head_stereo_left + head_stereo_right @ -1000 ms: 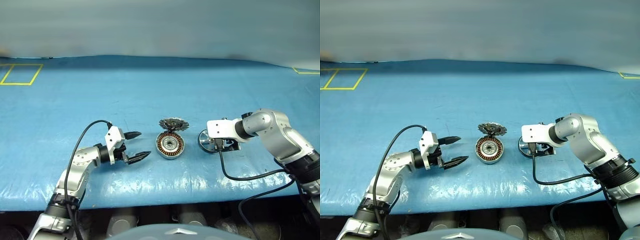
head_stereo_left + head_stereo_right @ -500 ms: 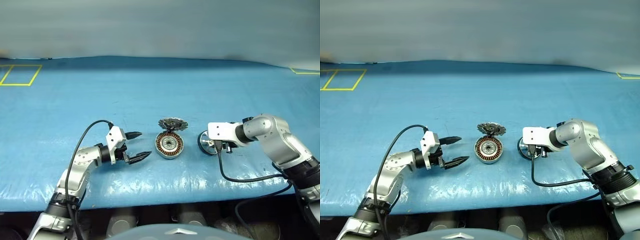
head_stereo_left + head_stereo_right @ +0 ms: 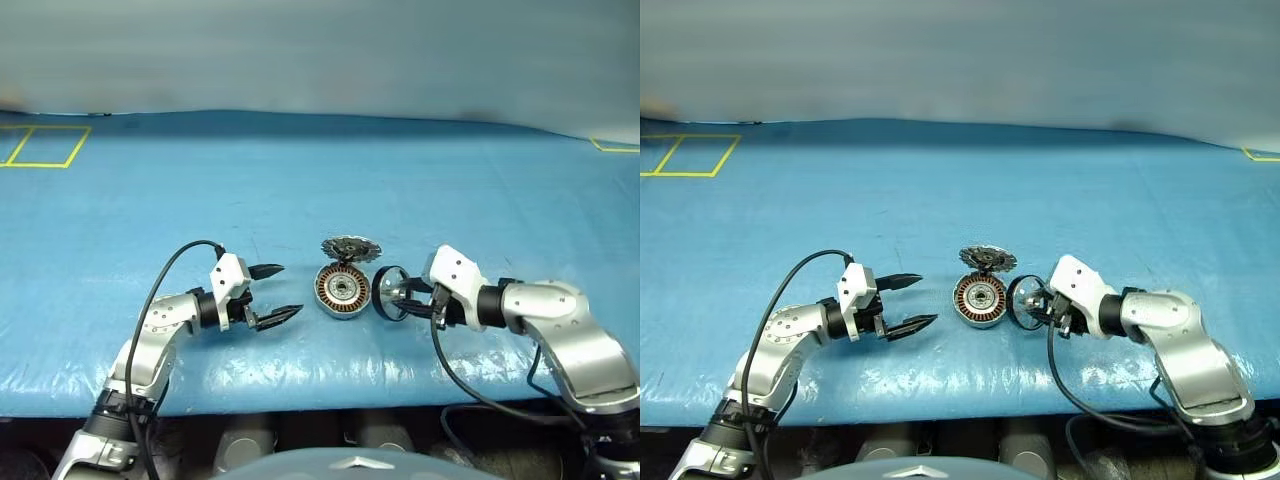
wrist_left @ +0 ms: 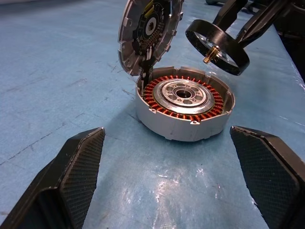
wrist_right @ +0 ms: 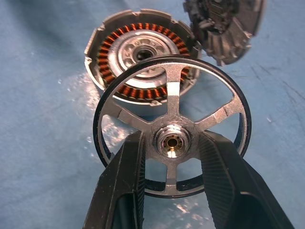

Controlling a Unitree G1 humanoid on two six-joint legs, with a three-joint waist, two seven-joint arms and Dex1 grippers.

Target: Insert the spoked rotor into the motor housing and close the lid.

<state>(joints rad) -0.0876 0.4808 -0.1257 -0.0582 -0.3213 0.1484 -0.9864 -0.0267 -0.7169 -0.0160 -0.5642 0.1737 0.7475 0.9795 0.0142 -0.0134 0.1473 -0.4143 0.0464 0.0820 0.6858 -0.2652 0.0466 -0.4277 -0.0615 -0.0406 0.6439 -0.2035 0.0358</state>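
Observation:
The motor housing [image 3: 342, 289], a silver cup with copper windings, lies on the blue mat in the middle. Its lid [image 3: 348, 248] stands open and upright on the hinge at the far side. My right gripper [image 3: 400, 297] is shut on the hub of the spoked rotor [image 3: 388, 294], which it holds on edge just right of the housing and off the mat. In the right wrist view the rotor [image 5: 172, 95] hangs in front of the housing [image 5: 107, 62]. My left gripper [image 3: 282, 290] stands open to the left of the housing, holding nothing.
A blue sheet [image 3: 300, 180] covers the whole table. A yellow tape square [image 3: 40, 147] marks its far left corner. The table's front edge [image 3: 320, 395] runs just below both arms. Black cables trail from each wrist.
My right gripper shut on the rotor where it lay on the mat, lifted it, tipped it on edge and carried it left to the housing. The left arm stayed still.

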